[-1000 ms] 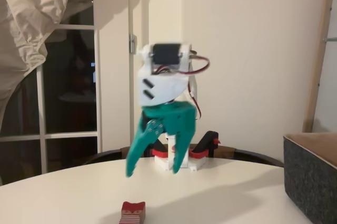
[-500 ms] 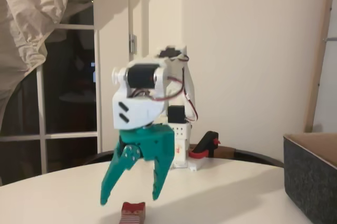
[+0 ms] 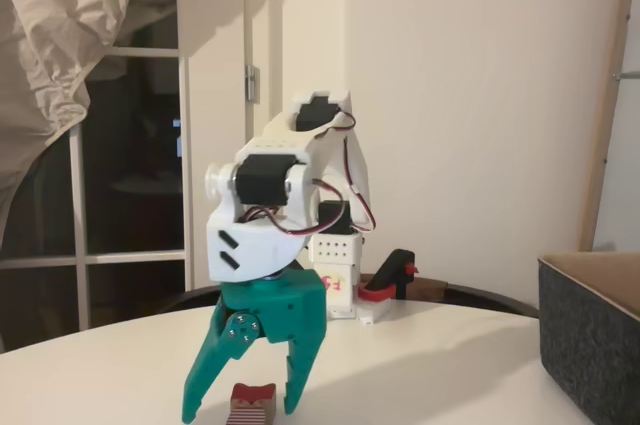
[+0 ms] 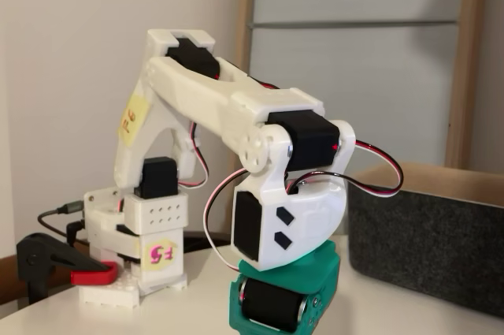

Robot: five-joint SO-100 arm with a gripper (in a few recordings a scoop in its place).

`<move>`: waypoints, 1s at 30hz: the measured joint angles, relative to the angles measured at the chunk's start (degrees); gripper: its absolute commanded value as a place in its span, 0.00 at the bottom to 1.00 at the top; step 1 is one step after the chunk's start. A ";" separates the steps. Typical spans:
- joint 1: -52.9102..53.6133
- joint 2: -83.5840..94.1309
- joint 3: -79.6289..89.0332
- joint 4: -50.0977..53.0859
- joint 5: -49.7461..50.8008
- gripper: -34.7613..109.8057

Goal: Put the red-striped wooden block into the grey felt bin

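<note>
Teal fingers of the gripper (image 3: 240, 410) hang spread apart over the white table (image 3: 430, 365), pointing down, one tip on each side of the red-striped wooden block (image 3: 251, 403). The block stands at the near edge of the table in a fixed view, between the two fingertips, and it is not possible to tell if they touch it; the pincer is released and holds nothing. Above the fingers sits the white wrist housing with a black motor, and the white arm (image 4: 213, 94) bends back to its base (image 4: 146, 260) at the far side of the table. A red-and-black clamp (image 3: 390, 280) sits just beside the base. The grey felt bin (image 3: 590, 340) stands on the right side of the table, well apart from the block; in the other fixed view its dark wall (image 4: 429, 244) is behind the wrist
</note>
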 measured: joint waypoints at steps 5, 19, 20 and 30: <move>-1.32 -1.05 0.00 -0.97 -0.53 0.48; -1.58 -3.16 0.00 -2.90 1.85 0.47; -1.58 -3.60 -0.09 -2.90 2.29 0.47; 0.44 -4.57 -0.18 -5.36 6.42 0.40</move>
